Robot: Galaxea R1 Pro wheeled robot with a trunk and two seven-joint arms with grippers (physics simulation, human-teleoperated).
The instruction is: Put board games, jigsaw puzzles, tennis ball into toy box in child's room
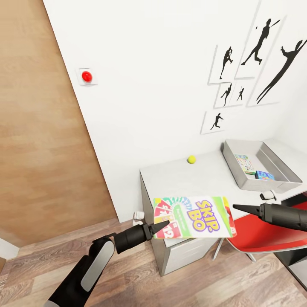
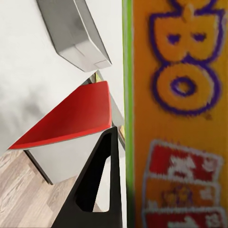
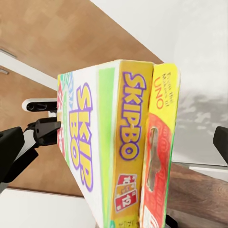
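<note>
A large yellow-green Skip-Bo board game [image 1: 194,216] hangs flat in the air in front of the table [image 1: 183,179]. My left gripper [image 1: 160,228] is shut on its left edge; one black finger [image 2: 95,185] lies along the box [image 2: 178,114]. My right gripper [image 1: 235,207] points at the box's right end [image 3: 128,156] and looks open, with a finger [image 3: 221,142] out to the side. The tennis ball [image 1: 191,159] rests near the wall on the table. The toy box [image 1: 245,184] stands at the table's right and holds the two smaller colourful jigsaw puzzles [image 1: 244,164]. The bed is out of view.
A red chair [image 1: 264,238] is tucked under the table below my right arm. White drawers [image 1: 187,253] sit under the table's left end. A wooden door [image 1: 42,149] is on the left, and framed silhouettes [image 1: 256,64] hang on the wall.
</note>
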